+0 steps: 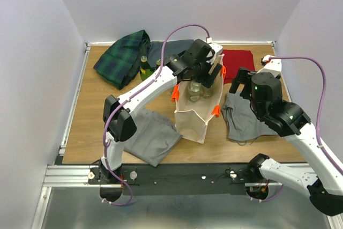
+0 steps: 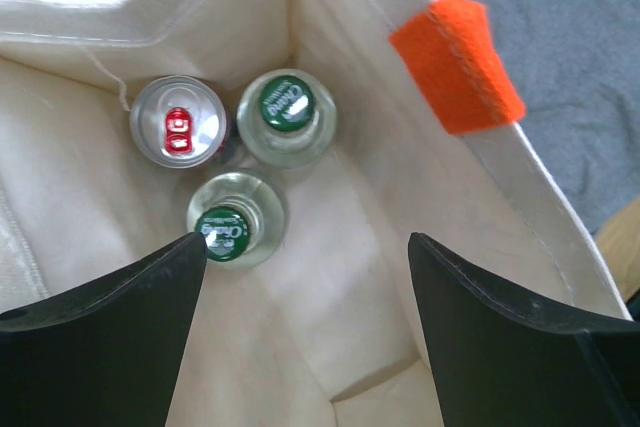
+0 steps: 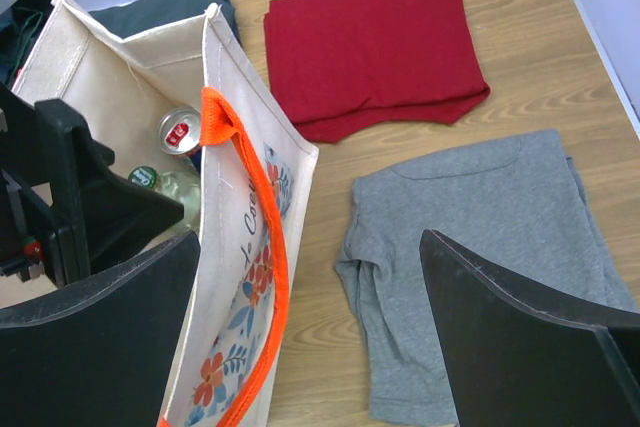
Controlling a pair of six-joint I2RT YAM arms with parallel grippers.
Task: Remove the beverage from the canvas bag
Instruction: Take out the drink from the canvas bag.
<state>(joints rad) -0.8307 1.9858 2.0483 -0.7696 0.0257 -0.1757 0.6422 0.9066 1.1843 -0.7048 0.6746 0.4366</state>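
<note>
Canvas bag point(image 2: 380, 147) holds two bottles point(image 2: 290, 112) and a can point(image 2: 178, 122), plainest from left wrist; left pincer point(image 2: 305, 247) and right pincer point(image 3: 310, 242) gape, empty.

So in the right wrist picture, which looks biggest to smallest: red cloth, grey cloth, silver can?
1. Crumpled grey cloth, though it is nearer the camera.
2. Folded red cloth, nearly alike, so unsure.
3. Round silver can with red tab, clearly smallest.

White arms point(image 1: 153, 85) with black joints point(image 1: 120, 123), purple cables point(image 1: 297, 58), black claw fingers point(image 2: 100, 337).
</note>
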